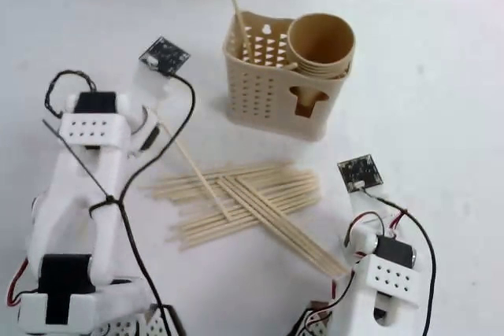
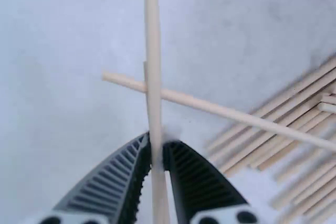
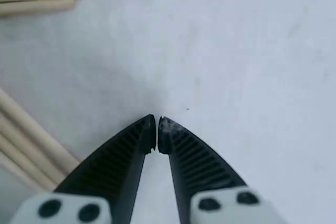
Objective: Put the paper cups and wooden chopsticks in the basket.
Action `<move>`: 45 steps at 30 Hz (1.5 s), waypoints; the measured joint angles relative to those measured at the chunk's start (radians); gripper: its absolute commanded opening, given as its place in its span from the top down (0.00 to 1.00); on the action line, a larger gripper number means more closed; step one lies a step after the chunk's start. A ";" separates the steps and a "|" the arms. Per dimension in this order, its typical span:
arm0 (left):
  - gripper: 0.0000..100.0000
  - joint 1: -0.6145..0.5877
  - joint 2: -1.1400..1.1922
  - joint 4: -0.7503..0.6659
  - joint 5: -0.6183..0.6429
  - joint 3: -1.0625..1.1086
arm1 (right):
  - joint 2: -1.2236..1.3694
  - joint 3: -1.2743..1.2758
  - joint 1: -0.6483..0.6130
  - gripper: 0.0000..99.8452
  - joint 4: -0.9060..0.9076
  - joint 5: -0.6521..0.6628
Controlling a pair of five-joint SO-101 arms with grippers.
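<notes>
Left gripper (image 1: 157,125), seen from above, pinches one held chopstick (image 1: 197,172) partway along. A loose stick slants out over the pile of chopsticks (image 1: 260,194) on the table (image 1: 441,116). I cannot tell whether its far tip touches the pile. Beyond the pile stands the basket (image 1: 260,96), with the stacked paper cups (image 1: 321,37) already in one side and an upright chopstick (image 1: 241,29) leaning in the other. The right arm (image 1: 386,273) sits at the near corner, beside the pile's long ends. A black cable (image 1: 187,112) loops down close by the left gripper.

In the left wrist view the jaws are pressed on the stick away from its ends. It crosses over a loose chopstick (image 2: 220,109), with the pile just beyond.

In the right wrist view the right gripper (image 3: 157,129) is pressed together on nothing, above bare table, with chopsticks lying just beside it.

A grip partway along so long a stick may still let it swivel or slip when lifted. The trailing tip may drag or scatter the pile. At the basket, the cups leave only the narrower side free. A tilted stick could strike the rim and nudge the light basket, or drop outside. The cable could snag on the way.
</notes>
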 measured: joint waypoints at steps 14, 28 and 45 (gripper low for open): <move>0.97 -0.003 0.175 -0.230 0.175 0.031 | 0.000 0.003 0.000 0.98 0.000 0.000; 0.87 -0.008 0.512 -0.296 0.371 -0.330 | 0.000 0.003 0.000 0.98 0.000 0.000; 0.87 -0.069 0.697 -0.207 0.322 -0.462 | 0.000 0.005 0.000 0.98 0.000 0.000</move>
